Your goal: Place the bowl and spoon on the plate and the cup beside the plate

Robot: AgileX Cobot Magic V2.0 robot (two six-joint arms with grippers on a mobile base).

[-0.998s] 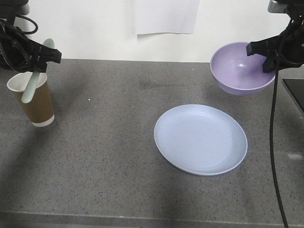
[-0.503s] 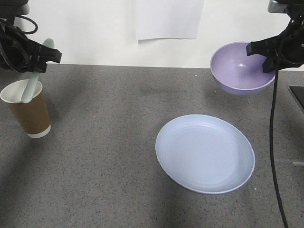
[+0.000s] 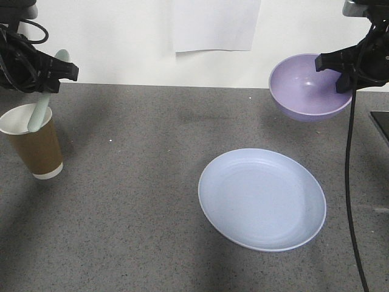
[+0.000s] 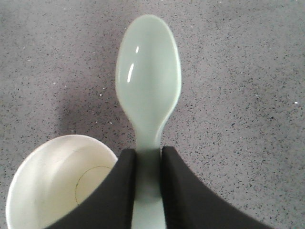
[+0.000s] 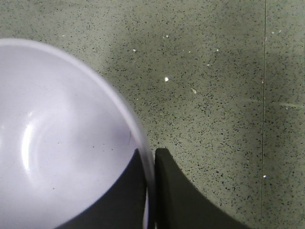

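Your left claw (image 3: 68,72) grips the mint spoon (image 4: 148,86) by its handle, just above the brown cup (image 3: 33,146) on the counter (image 3: 134,182). The plate (image 3: 261,201) lies right of centre. Your right claw (image 3: 325,62) clamps the rim of the lavender bowl (image 3: 307,91), aloft behind it.

The tabletop (image 3: 134,201) is a dark grey, speckled, stone-like surface that runs back to a white wall. Two things stand directly on it. A brown paper cup (image 3: 37,146) stands upright near the left edge, its white mouth facing up and a white band at its base. A pale blue-lavender plate (image 3: 262,199) lies flat right of centre, towards the front, well apart from the cup, with nothing on it. At the far right edge a flat black object (image 3: 382,125) rests on the surface, cut off by the frame. Soft shadows fall across the grey.
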